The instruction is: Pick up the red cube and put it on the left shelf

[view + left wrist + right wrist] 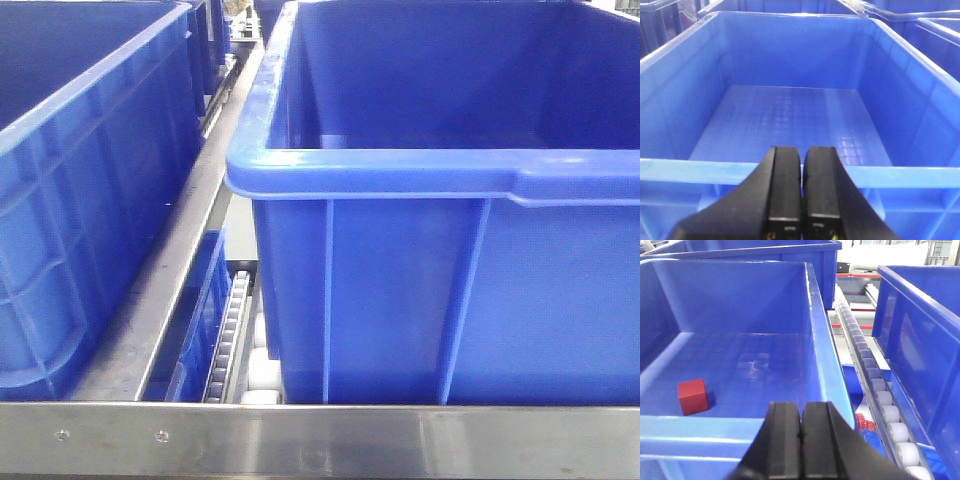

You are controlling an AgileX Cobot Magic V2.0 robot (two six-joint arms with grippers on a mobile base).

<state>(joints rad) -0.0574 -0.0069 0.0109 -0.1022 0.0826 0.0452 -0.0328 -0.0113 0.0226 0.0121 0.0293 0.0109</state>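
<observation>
The red cube [692, 396] lies on the floor of a blue crate [810, 315], near its front left, in the right wrist view. My right gripper [801, 412] is shut and empty, above the crate's front rim, to the right of the cube. My left gripper [802, 157] is shut and empty, above the front rim of another blue crate [790, 115] whose floor is bare. In the front view the steel shelf rail [320, 440] with rivets runs along the bottom, with white rollers [262, 375] behind it. No gripper shows in the front view.
Two large blue crates [450, 200] [80, 180] stand on the rack, with a steel divider [180, 270] between them. A white roller track [880, 395] runs right of the cube's crate, with another blue crate [920, 325] beyond it. A red patterned scrap [865, 424] lies below.
</observation>
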